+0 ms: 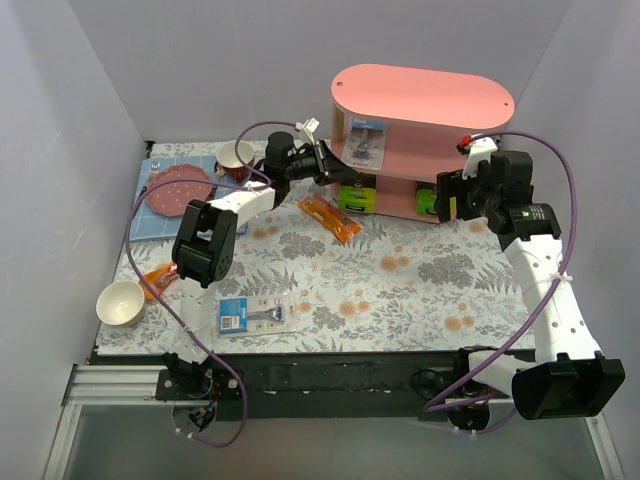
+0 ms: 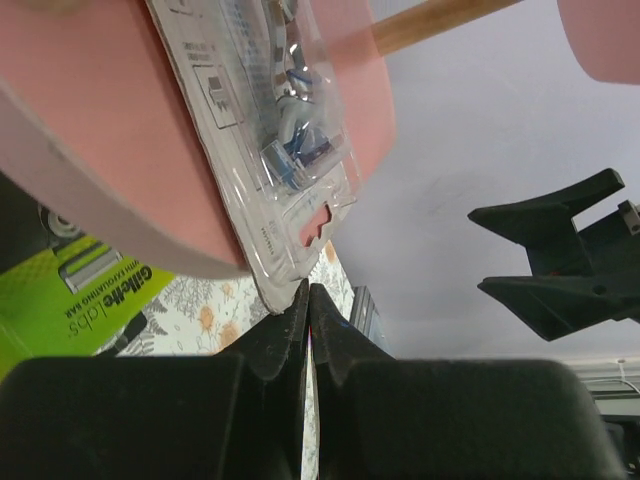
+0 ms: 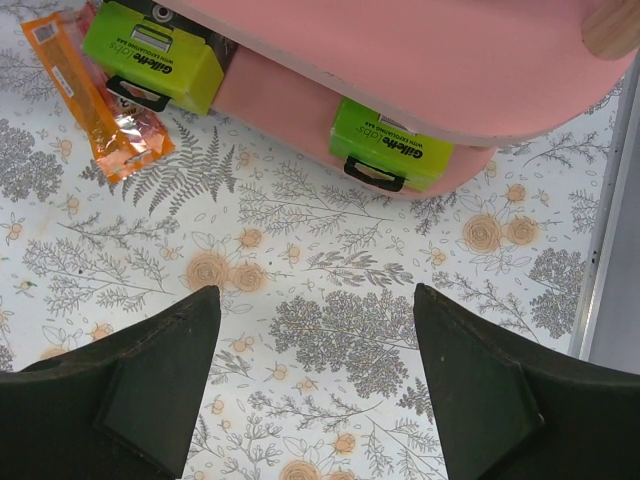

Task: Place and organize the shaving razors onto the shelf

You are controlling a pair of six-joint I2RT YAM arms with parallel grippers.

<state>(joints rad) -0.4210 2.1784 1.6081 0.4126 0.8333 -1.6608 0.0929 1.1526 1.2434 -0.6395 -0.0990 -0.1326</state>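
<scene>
Blister pack (image 2: 262,120) against left pincer (image 2: 308,293) tips

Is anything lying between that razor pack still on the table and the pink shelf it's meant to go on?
An orange packet lies on the table between the razor pack and the shelf, near its left end. The left arm also stretches across that path. A lifted pack would probably clear the packet.

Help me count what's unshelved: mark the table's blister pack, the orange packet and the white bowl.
Blister pack (image 1: 258,315): top external view, its middle.
Orange packet (image 3: 92,90): right wrist view, its middle.
White bowl (image 1: 122,303): top external view, inner hollow.
</scene>
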